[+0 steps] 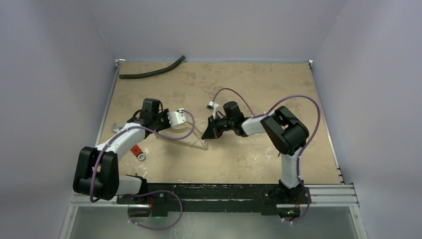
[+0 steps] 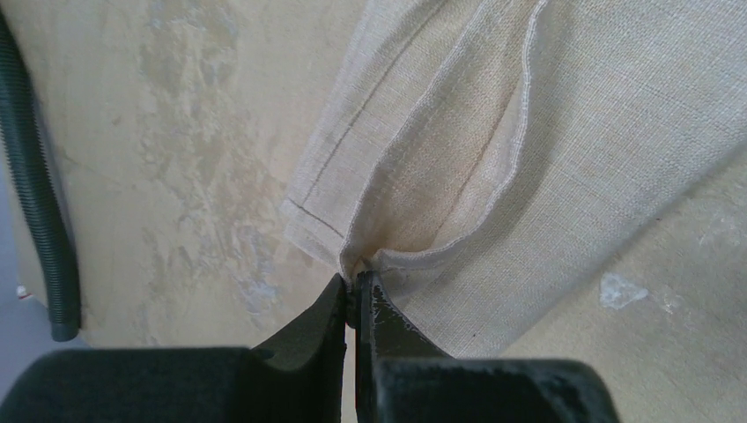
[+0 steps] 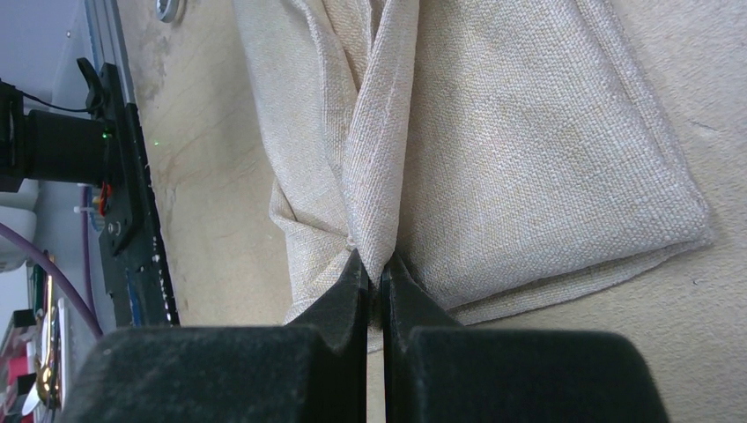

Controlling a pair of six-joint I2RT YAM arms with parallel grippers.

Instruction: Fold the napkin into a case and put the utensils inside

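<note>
The beige napkin (image 1: 193, 141) lies partly folded and bunched between the two arms, barely standing out from the tabletop. My left gripper (image 1: 179, 119) is shut on a hemmed edge of it; in the left wrist view the napkin (image 2: 546, 132) rises in a pleat from the left gripper (image 2: 354, 282). My right gripper (image 1: 205, 135) is shut on a raised fold; in the right wrist view the napkin (image 3: 528, 150) spreads in layers beyond the right gripper (image 3: 377, 264). A slim reddish utensil (image 1: 138, 152) with a pale round end lies by the left forearm.
A long black curved hose (image 1: 152, 72) lies at the table's far left, and the hose (image 2: 40, 203) also runs down the left side of the left wrist view. The black base rail (image 1: 214, 191) spans the near edge. Purple cables loop over both arms.
</note>
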